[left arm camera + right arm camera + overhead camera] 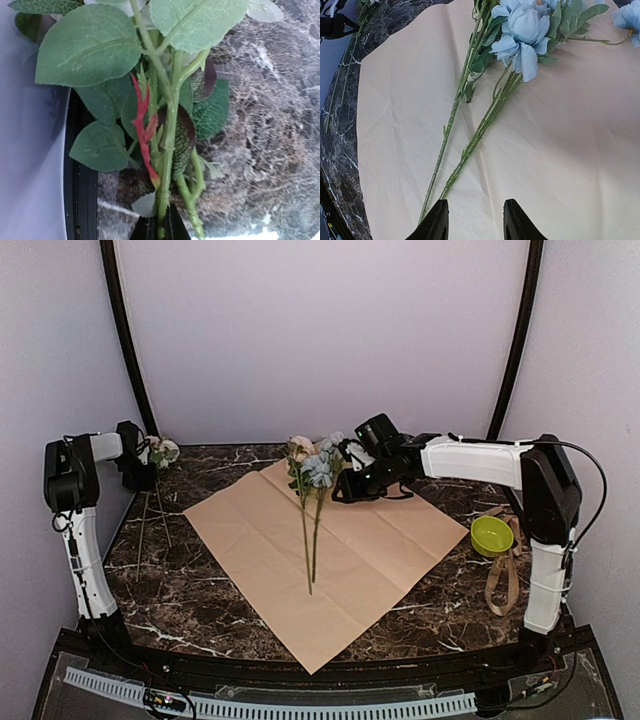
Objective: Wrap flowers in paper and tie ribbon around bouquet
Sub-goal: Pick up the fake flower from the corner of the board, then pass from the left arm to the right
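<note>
The paper [330, 560] lies tan face up on the marble table, one corner toward me. Two flowers [312, 472] with pink and blue blooms rest on it, stems pointing to the near edge; the right wrist view shows a blue bloom [521, 31] and the thin stems [470, 145]. My right gripper [343, 488] hovers just right of the blooms, open, with only paper between its fingers [436, 222]. At the far left my left gripper [143, 476] is shut on the green stem [165, 200] of another leafy flower [163, 451]. The ribbon [505, 585] lies at the right.
A lime-green bowl [491, 535] sits on the ribbon's far end near the right arm's base. The table's black left rim [80, 190] and the pale wall run close beside the left gripper. Dark marble [200, 590] surrounds the paper.
</note>
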Motion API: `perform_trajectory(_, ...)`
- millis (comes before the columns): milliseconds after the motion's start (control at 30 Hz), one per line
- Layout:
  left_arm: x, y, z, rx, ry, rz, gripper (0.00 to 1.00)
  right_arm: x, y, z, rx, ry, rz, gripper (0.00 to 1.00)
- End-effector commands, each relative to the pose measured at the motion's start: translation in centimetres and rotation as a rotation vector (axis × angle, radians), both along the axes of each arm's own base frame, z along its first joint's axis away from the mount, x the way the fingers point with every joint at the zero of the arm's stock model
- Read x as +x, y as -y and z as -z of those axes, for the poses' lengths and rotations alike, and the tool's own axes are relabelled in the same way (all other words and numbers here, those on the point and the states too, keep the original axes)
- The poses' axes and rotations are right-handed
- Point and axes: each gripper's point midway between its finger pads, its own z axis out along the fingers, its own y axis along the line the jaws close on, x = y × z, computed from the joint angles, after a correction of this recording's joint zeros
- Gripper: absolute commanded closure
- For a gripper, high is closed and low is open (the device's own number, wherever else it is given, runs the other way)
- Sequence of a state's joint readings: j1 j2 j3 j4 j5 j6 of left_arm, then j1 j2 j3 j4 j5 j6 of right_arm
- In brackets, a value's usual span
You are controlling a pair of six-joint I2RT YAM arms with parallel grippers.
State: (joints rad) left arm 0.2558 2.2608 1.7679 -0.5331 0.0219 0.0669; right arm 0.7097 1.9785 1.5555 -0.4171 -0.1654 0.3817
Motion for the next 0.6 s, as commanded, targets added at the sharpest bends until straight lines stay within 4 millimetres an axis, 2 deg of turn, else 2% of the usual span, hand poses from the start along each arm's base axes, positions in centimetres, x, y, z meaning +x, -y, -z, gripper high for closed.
perform_trajectory(0,-0.5,0.8,-8.4,0.011,0.112,-0.023,1.00,-0.2,-0.4,-1.3,0.012,0.031,-0.017,0.62)
perform_trajectory(133,-0.6,3.5,-14.6,-0.057,0.248,-0.008,1.00,-0.3,-0.4,-2.7,0.027,0.051,-0.017,0.62)
perform_trajectory(267,-1.2,8.8,-21.9,-0.154,0.453,0.089,1.00,-0.6,-0.7,-4.6,0.061,0.082,-0.038,0.62)
perform_trajectory(367,-2.8,14.4,-27.0,-0.286,0.608,0.196,1.00,-1.8,-1.8,-7.2,0.150,0.112,-0.116,0.61)
perform_trajectory(433,-4.3,18.2,-30.0,-0.373,0.700,0.261,1.00,-2.9,-3.2,-10.0,0.270,0.158,-0.193,0.61)
perform_trajectory(467,-5.4,21.1,-31.5,-0.422,0.745,0.316,1.00,-3.9,-4.0,-11.6,0.338,0.173,-0.246,0.61)
perform_trajectory(533,-7.8,25.6,-34.3,-0.507,0.846,0.409,1.00,-5.6,-5.2,-14.5,0.444,0.231,-0.325,0.59)
perform_trajectory(567,-8.8,28.0,-35.0,-0.554,0.882,0.456,1.00,-6.6,-5.8,-15.8,0.487,0.259,-0.365,0.58)
